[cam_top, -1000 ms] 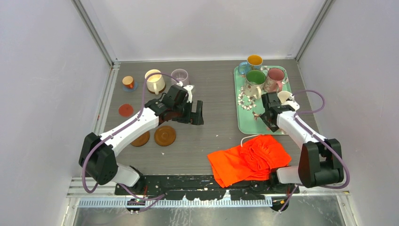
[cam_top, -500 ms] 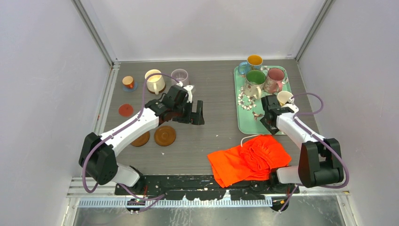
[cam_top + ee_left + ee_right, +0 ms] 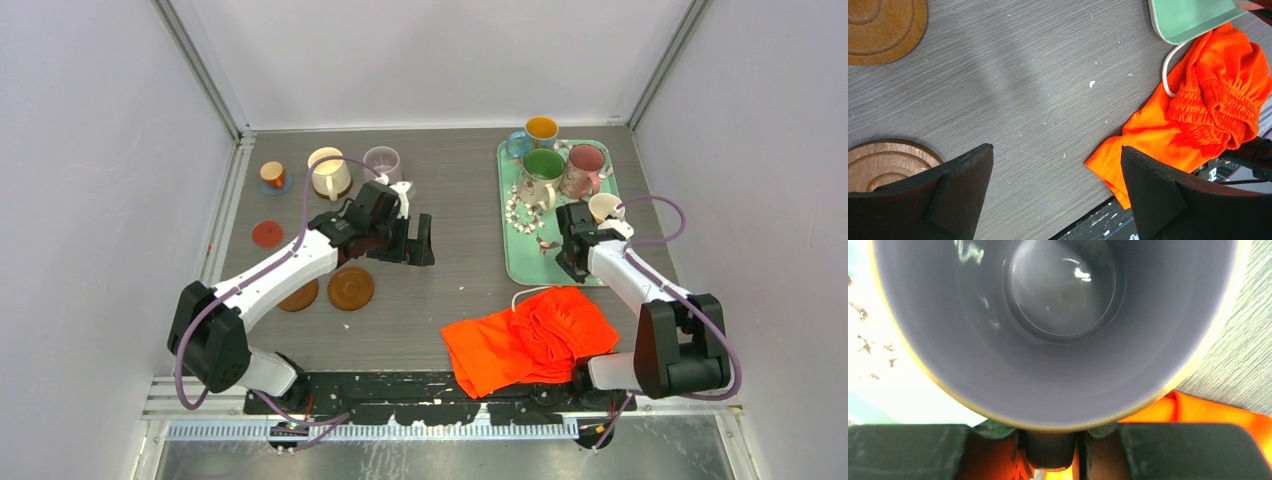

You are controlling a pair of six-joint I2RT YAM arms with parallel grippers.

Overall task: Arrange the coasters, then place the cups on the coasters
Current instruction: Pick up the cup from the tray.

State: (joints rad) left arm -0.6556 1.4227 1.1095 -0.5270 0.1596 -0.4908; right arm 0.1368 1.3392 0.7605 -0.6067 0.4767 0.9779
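Seven cups showed. Three stood toward the far left corner of the grey table (image 3: 460, 255): a tiny orange-copper cup (image 3: 272, 173) on a small blue disc coaster (image 3: 286, 186), a cream handled mug (image 3: 327, 170) and a lilac mug (image 3: 382, 162). Three more crowded the far end of the rectangular teal floral tray (image 3: 520, 258): a blue mug with orange inside (image 3: 540, 130), a green-inside mug (image 3: 543, 168) and a pink-maroon mug (image 3: 585, 164), with a string of white beads (image 3: 514, 213) beside them. The seventh, a pale-rimmed cup with a grey inside (image 3: 1063, 315), sat at the tray's right edge, its handle pinched by the closed right gripper (image 3: 1049, 436).

Four coasters were plain: the blue one, a small red-orange disc (image 3: 267, 234) by the left edge, and two grooved brown wooden discs (image 3: 350, 288) near the left arm, one half hidden beneath it. A brown rim under the cream mug was hard to make out.

The left gripper (image 3: 415, 240) hovered empty, fingers spread wide. A crumpled orange cloth (image 3: 530, 338) lay at the near edge.
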